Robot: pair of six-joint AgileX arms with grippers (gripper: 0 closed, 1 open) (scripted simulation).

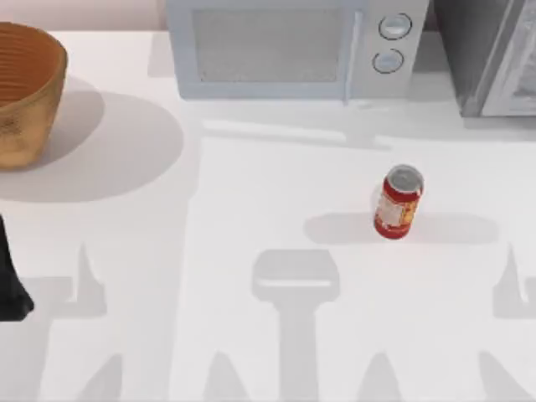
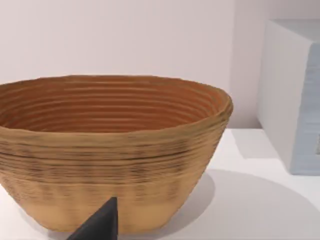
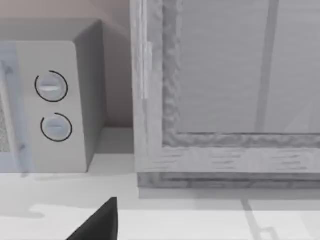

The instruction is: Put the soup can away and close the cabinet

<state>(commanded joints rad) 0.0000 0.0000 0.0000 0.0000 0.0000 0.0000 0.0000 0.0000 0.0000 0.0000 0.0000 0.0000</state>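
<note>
Standing upright on the white table [image 1: 251, 184], the soup can [image 1: 398, 203] shows its silver top and red side with a yellow-orange patch, right of centre in the top view and out in the open, well apart from everything else. Behind it along the back edge sits the microwave [image 1: 276, 46], its two round knobs [image 1: 392, 42] on its right side. The cabinet [image 1: 490, 54] stands at the far right corner, just beside the microwave, its pale framed door panel [image 3: 225, 75] facing the right wrist camera. A woven basket [image 1: 25, 92] rests at the table's far left, and looms large before the left wrist camera.

A dark piece of the left arm [image 1: 10, 285] shows at the left edge of the top view, near the front, well apart from the can. One dark fingertip [image 2: 100, 225] of the left gripper points toward the basket; one dark fingertip [image 3: 97, 222] of the right gripper points toward the cabinet's base. Whether either gripper is released or clenched cannot be told.
</note>
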